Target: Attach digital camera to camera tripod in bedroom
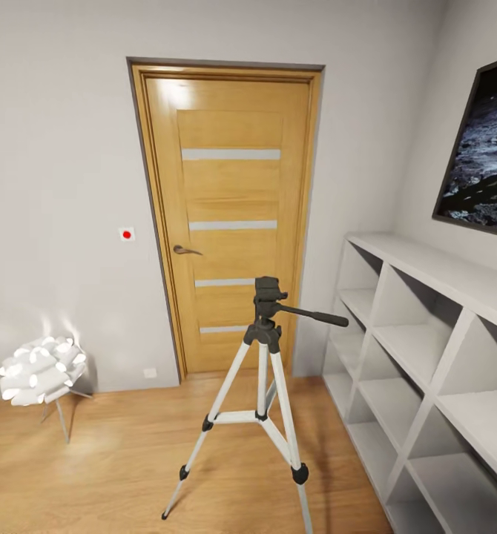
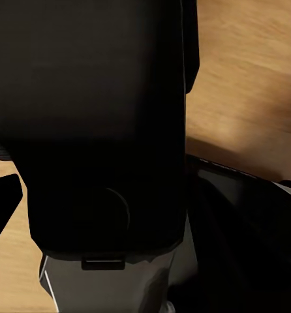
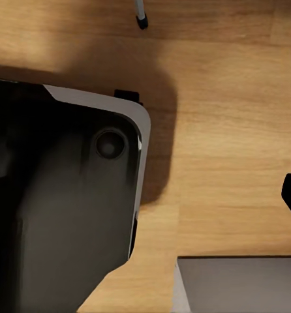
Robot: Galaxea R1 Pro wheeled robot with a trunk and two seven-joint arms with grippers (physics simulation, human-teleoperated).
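Nearest to you, the left wrist view is blocked by a smooth black robot body panel point(image 2: 100, 124) over wood plank floor point(image 2: 250, 78); you cannot tell how the left claw stands. In the right wrist view, a dark rounded panel with a pale edge point(image 3: 67, 208) lies over the same floor, and one thin silver leg tip with a black foot point(image 3: 141, 16) shows; the right claw's state also cannot be told.

Ahead of you, the camera tripod point(image 1: 263, 386) stands upright on the planks: three slim silver telescopic legs, black joints, a black head and a pan handle pointing right. The white cube shelf point(image 1: 426, 356) stands just beside it on your right. A white ball-shaped lamp point(image 1: 42, 369) sits to your left. Farthest, the oak door point(image 1: 230, 222) with frosted strips closes the pale grey wall.
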